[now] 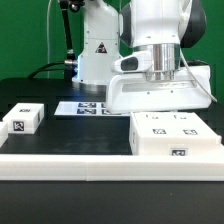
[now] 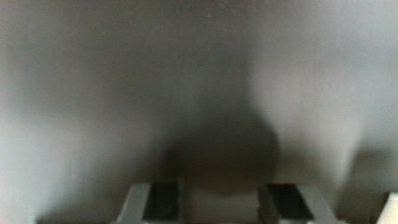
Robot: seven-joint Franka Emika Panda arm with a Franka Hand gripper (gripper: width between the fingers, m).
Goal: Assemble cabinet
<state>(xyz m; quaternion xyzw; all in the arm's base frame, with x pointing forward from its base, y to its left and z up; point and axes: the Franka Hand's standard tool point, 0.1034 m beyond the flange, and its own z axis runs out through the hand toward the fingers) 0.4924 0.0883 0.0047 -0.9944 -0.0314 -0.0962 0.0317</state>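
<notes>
The cabinet (image 1: 176,138) is a large white box with small black-and-white tags on its top and front. It stands at the exterior view's right, behind the white front rail. My gripper (image 1: 160,111) is straight down behind the box's far side, and the box hides its fingertips. In the wrist view a blurred pale surface of the cabinet (image 2: 178,90) fills the picture. My gripper (image 2: 226,203) shows two dark fingers (image 2: 162,202) with pale material filling the gap between them, closing on it.
A small white tagged block (image 1: 22,119) lies at the exterior view's left. The marker board (image 1: 88,107) lies flat behind, near the arm's base. A white rail (image 1: 90,166) runs along the table's front edge.
</notes>
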